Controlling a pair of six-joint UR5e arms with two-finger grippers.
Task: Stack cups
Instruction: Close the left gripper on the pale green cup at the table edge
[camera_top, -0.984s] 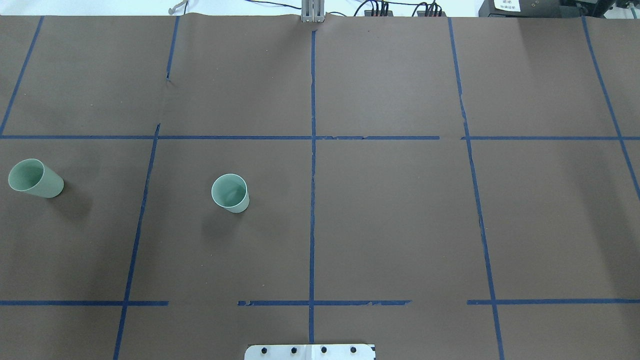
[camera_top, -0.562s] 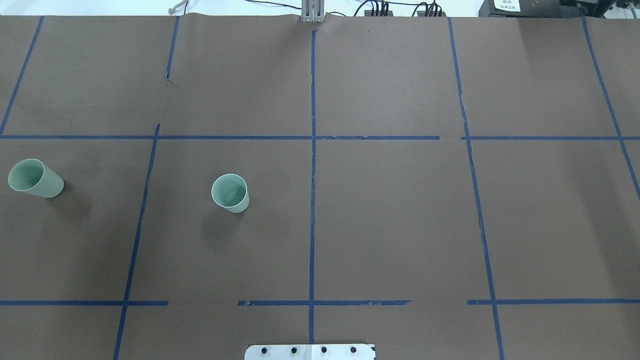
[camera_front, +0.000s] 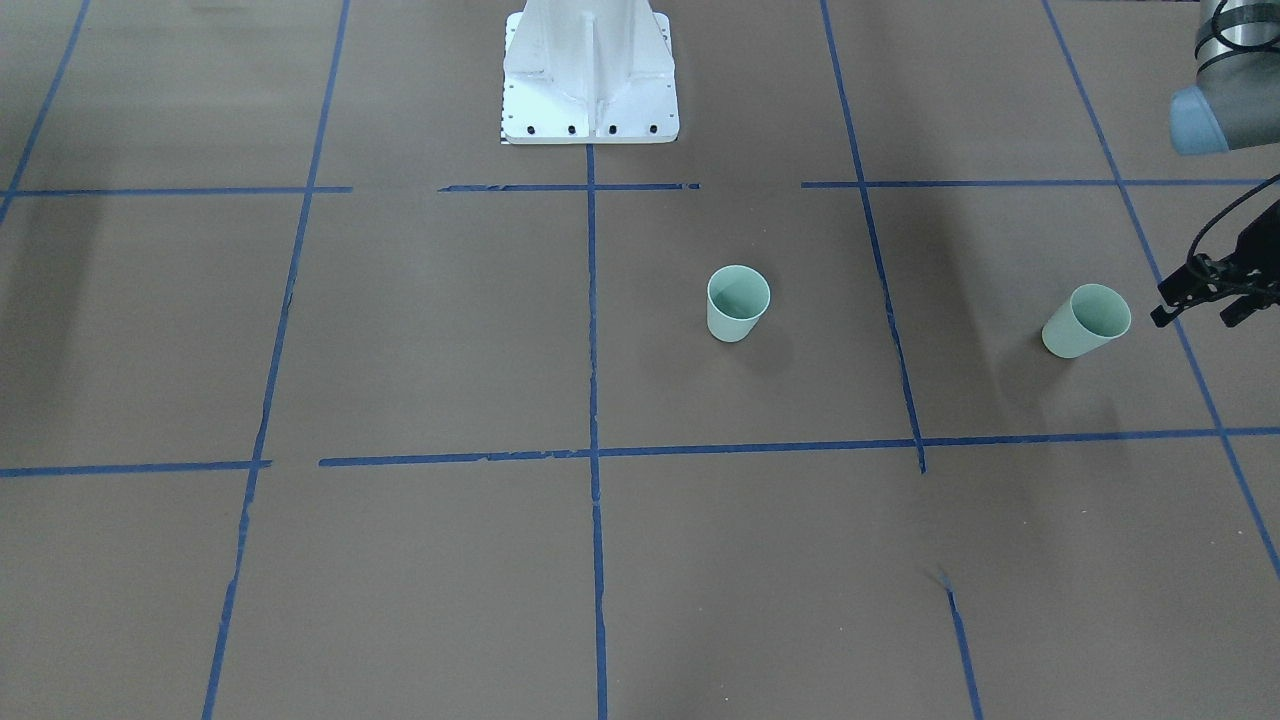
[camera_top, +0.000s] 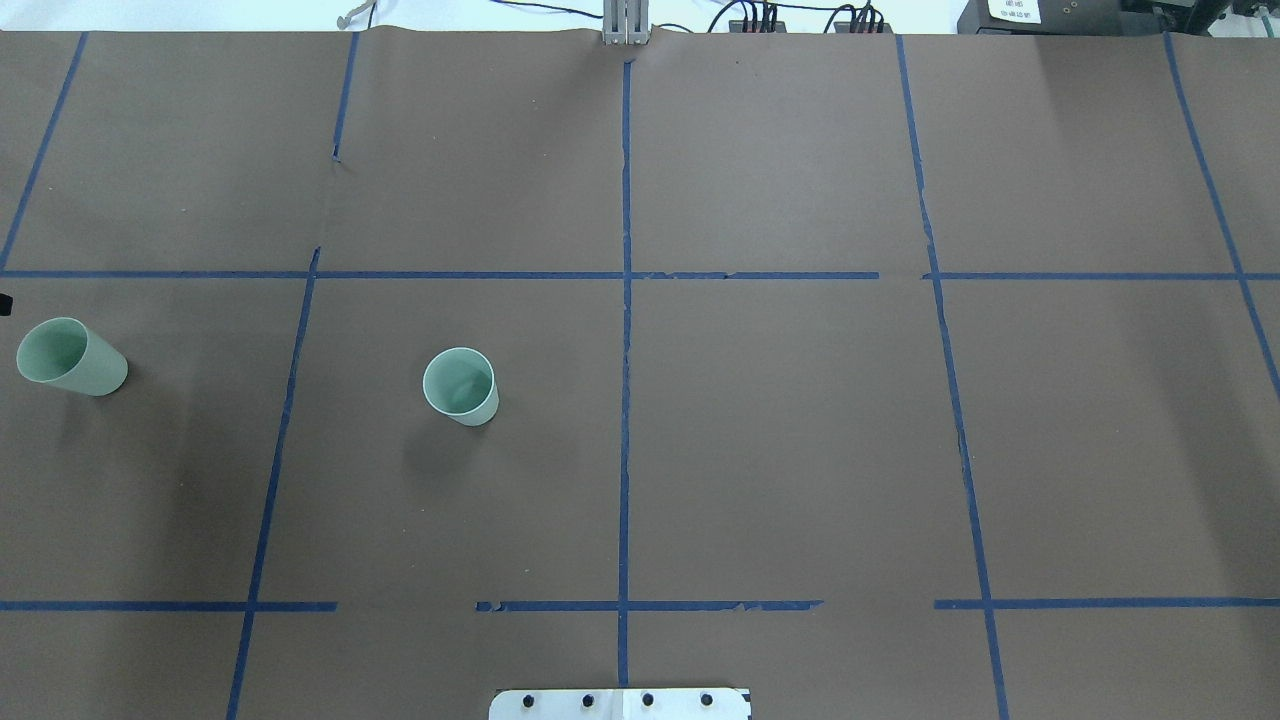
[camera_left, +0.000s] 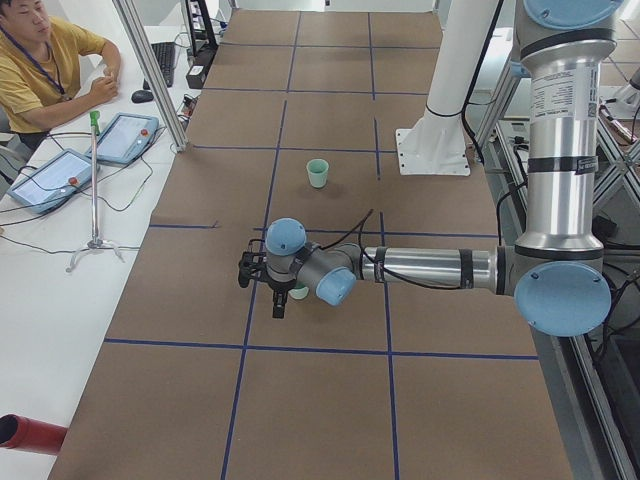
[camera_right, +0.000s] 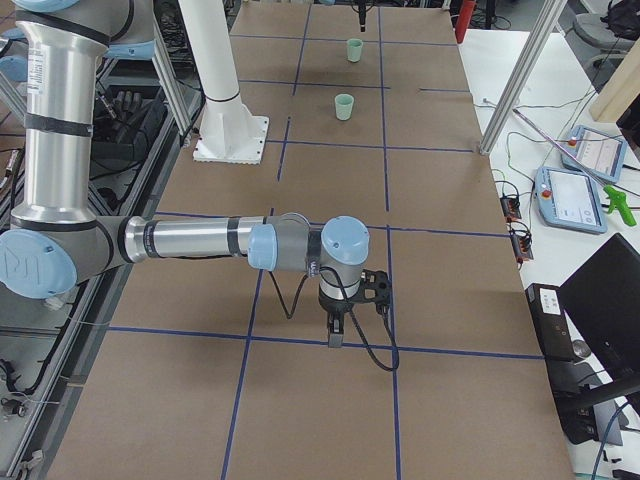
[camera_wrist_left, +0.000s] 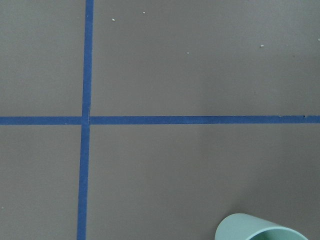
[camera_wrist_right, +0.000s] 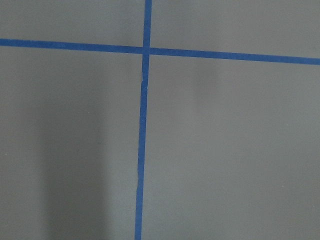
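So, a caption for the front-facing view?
Left gripper hangs near the outer cup; the inner cup stands apart on the brown table.

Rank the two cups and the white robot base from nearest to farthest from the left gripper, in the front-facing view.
1. Outer cup, just beside the left gripper.
2. Middle cup, mid-table.
3. Base, at the top.

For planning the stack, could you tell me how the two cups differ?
The outer cup sits beside the left tool; the inner cup sits apart, nearer the centre tape line. The left wrist view catches the outer cup, not the inner cup. Both are mint green, upright, empty.
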